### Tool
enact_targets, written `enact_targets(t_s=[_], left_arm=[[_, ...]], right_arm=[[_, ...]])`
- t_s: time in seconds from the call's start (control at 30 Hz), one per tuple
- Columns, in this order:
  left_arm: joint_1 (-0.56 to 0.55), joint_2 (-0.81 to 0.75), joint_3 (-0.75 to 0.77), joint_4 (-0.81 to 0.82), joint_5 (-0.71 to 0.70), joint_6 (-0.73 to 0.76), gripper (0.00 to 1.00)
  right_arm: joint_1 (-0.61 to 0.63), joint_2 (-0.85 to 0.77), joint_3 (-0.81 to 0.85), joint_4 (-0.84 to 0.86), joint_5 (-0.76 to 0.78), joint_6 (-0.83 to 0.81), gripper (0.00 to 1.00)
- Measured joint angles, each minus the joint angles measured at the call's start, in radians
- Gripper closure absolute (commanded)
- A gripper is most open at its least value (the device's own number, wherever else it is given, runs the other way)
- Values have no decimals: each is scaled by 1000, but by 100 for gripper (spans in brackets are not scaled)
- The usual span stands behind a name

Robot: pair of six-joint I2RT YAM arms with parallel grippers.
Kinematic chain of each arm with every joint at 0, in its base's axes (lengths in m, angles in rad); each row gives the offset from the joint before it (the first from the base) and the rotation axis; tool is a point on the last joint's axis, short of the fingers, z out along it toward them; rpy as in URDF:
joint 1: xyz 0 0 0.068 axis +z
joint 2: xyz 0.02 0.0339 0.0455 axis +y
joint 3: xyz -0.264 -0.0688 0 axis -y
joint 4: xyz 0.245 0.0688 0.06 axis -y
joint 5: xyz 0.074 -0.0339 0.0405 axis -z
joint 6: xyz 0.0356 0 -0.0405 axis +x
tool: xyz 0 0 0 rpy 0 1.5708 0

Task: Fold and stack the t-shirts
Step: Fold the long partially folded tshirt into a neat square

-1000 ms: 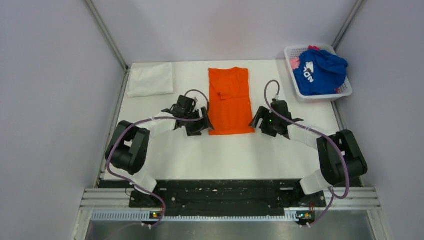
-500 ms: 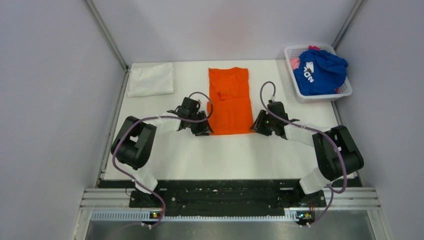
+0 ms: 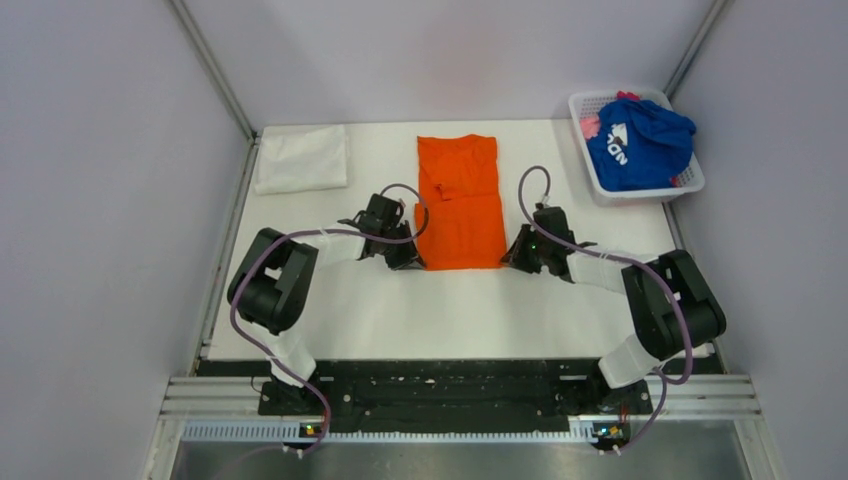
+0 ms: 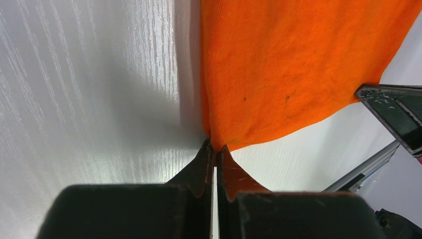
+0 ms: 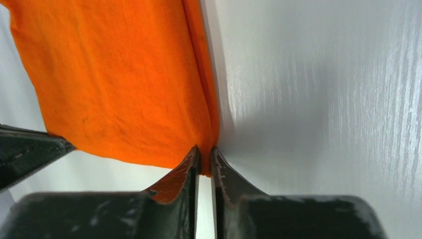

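Fingers of the left gripper and right gripper pinch the near-left and near-right corners of the flat bright orange cloth t-shirt; white counter shows along every shirt edge.

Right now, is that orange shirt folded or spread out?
Folded lengthwise: the orange shirt lies as a narrow strip with no sleeves sticking out, and a doubled edge shows in the right wrist view.

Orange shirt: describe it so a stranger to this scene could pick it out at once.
On the white table, look at the middle. The orange shirt lies flat in a long strip, left gripper and right gripper shut on its near corners. Unlike the blue shirt bunched in the basket, it is folded flat.
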Motion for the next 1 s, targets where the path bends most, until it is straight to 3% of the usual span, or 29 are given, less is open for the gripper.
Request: enact_targets(t_s=[0.23,0.43,0.7,0.83,1.0], left_arm=[[-13,-53,-47,0,-26,-2,100],[-83,-352,-150,-151,-95,4,100],[-116,-764,-166,-329,-118,30,100],[-116,-831,-158,-341,-143,49,100],[-103,-779,-116,-278,-154,63,100]], right_arm=[[19,-27,-55,36,-22,26,100],[90,-290,-168,-123,-109,42,100],[202,-644,-160,-317,-263,61,100],[202,-717,-127,-366,-284,82,100],[202,-712,-45,-373,-256,83,100]])
